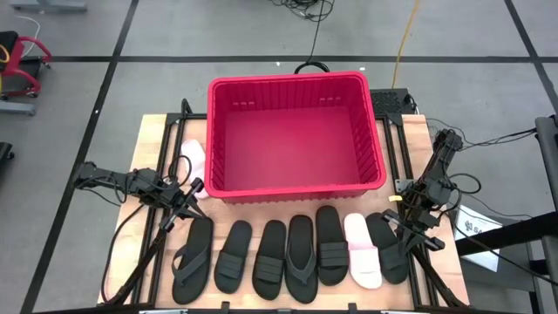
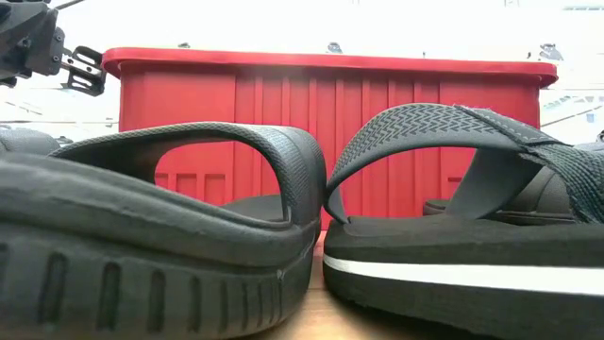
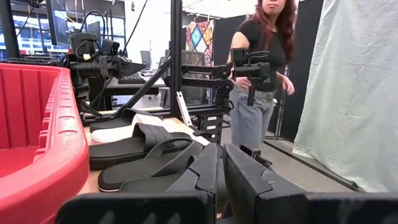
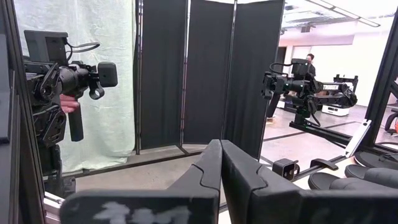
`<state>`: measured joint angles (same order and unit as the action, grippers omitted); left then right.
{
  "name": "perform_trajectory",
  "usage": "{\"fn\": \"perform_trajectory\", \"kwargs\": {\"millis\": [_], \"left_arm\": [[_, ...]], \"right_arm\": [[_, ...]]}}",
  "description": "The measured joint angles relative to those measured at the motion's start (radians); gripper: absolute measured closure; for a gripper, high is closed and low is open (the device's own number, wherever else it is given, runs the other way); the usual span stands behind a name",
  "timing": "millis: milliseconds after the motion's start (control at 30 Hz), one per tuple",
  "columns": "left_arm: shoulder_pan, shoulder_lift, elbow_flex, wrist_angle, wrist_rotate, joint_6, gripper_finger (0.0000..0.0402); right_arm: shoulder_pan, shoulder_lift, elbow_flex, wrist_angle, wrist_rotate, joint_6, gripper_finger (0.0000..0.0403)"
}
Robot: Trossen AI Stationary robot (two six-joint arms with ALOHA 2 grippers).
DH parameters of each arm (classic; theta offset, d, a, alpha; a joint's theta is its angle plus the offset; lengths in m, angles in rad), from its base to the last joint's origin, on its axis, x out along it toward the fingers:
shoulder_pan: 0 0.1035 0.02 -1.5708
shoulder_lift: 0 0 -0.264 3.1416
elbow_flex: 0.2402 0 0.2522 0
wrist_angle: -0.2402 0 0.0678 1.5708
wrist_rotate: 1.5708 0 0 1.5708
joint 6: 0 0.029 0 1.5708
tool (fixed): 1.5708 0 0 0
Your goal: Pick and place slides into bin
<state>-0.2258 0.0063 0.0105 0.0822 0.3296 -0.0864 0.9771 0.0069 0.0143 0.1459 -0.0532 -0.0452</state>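
Observation:
The red bin stands at the table's far middle and is seen empty from above. Several slides lie in a row along the near edge, soles down: a black flip-flop, black wide-strap slides, a second flip-flop and a pink-white slide. Another pale slide lies left of the bin. My left gripper hovers shut near that pale slide, above the table. My right gripper hovers shut at the row's right end. Both touch nothing.
Black frame rails run along both table sides. A person stands beyond the table's near side, toward the right. In the low view two black slides fill the foreground in front of the bin.

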Motion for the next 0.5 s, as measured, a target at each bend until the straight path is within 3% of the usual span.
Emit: {"fn": "perform_trajectory", "kwargs": {"millis": [500], "left_arm": [[0.0, 0.0, 0.0, 0.0, 0.0, 0.0, 0.0376]], "right_arm": [[0.0, 0.0, 0.0, 0.082, 0.0, 0.004, 0.0403]]}}
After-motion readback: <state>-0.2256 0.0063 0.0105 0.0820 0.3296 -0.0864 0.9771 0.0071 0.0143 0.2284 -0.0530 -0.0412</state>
